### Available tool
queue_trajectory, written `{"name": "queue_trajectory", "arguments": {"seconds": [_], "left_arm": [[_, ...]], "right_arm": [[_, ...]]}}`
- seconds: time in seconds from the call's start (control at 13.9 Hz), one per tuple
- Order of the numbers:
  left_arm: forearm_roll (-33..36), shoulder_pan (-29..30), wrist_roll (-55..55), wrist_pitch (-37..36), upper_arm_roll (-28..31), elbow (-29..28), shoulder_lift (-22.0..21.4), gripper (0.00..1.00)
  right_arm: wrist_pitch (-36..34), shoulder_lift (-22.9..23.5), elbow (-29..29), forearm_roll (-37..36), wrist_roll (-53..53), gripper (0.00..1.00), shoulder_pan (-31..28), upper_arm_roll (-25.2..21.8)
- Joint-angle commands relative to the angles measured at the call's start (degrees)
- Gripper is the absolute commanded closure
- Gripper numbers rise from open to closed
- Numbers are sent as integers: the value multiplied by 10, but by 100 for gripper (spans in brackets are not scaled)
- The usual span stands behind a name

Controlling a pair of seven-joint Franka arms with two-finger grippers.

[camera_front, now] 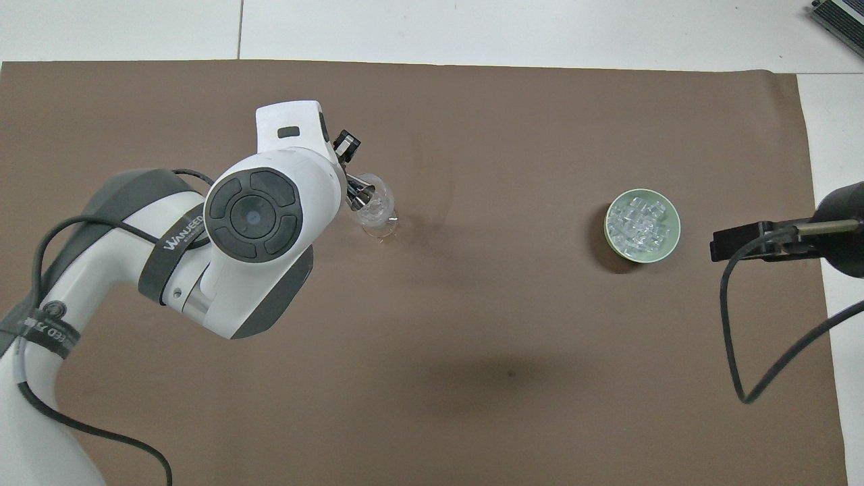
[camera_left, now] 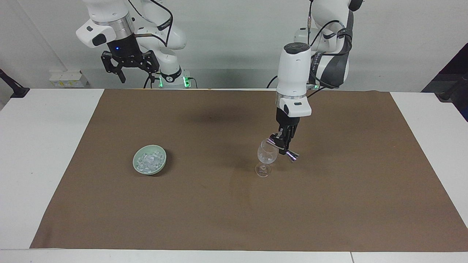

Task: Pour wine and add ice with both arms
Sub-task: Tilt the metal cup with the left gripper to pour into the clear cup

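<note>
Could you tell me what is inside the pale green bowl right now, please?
The pale green bowl holds a heap of small clear ice lumps. Its bottom is covered by them.

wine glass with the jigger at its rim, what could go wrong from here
The left gripper, shut on a metal jigger, holds it at the rim of the wine glass; a sideways nudge could tip the thin-stemmed glass. The ice sits in the green bowl toward the waiting right gripper's end, so carried lumps might drop.
</note>
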Motion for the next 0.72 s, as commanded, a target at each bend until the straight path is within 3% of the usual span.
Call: {"name": "queue_trajectory", "arguments": {"seconds": [0.0, 0.65], "left_arm": [[22, -14, -7, -17, 11, 9, -3, 100], [46, -12, -3, -12, 11, 14, -2, 100]], "right_arm": [[0, -3, -2, 11, -12, 0, -13, 5], [0, -3, -2, 11, -12, 0, -13, 5]]}}
